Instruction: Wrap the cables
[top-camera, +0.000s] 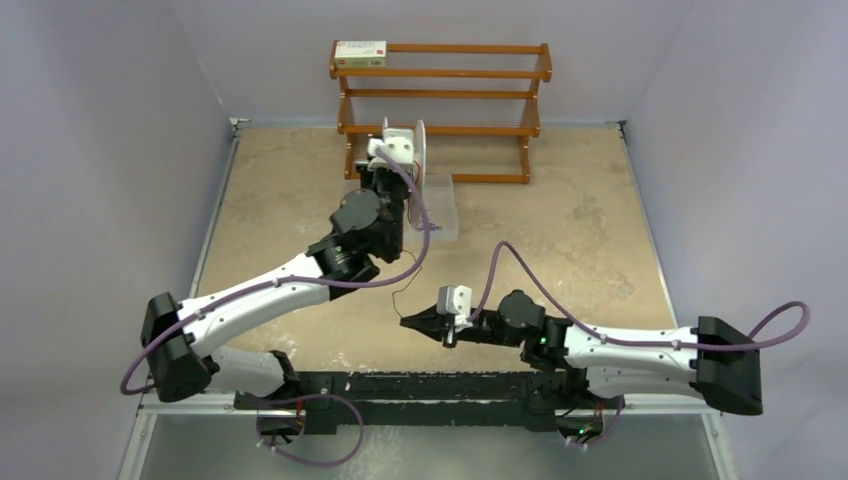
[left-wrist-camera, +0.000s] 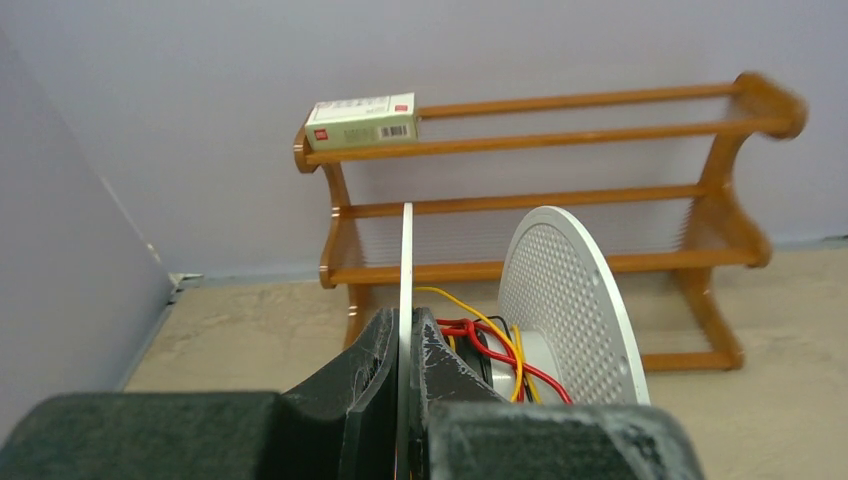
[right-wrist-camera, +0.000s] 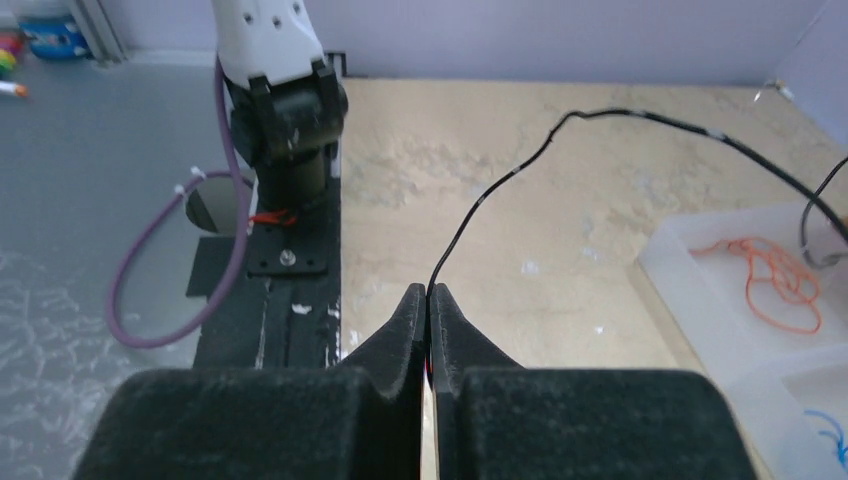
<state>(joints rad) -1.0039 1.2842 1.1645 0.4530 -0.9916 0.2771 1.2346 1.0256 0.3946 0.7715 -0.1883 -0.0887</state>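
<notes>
1. Two robot arms work over a beige counter (top-camera: 560, 230). The left arm (top-camera: 250, 300) holds a grey-white spool (top-camera: 417, 150) up in front of a wooden rack (top-camera: 480, 90).
2. The left jaws are clamped shut on the thin edge of one flange (left-wrist-camera: 406, 270) of the spool. Seen edge-on, it rises straight up from between them.
3. Just right of the left jaws, red, yellow and black cables (left-wrist-camera: 490, 340) lie bunched between that flange and the perforated flange (left-wrist-camera: 570, 300).
4. A small box (left-wrist-camera: 362, 121) sits on the rack's top rail, above and beyond the left jaws.
5. On the right arm (top-camera: 620, 345), the right jaws are pinched tight on a black cable (right-wrist-camera: 510, 175). It rises from their tips and arcs away up and to the right over the counter.
6. To the right of the right jaws, a clear tray (right-wrist-camera: 700, 320) holds a loose orange cable (right-wrist-camera: 775, 275). A blue cable (right-wrist-camera: 832, 437) shows at the lower corner of the wrist view.
7. From above, the right jaws hover over the near middle of the counter, well apart from the left jaws at the spool.
</notes>
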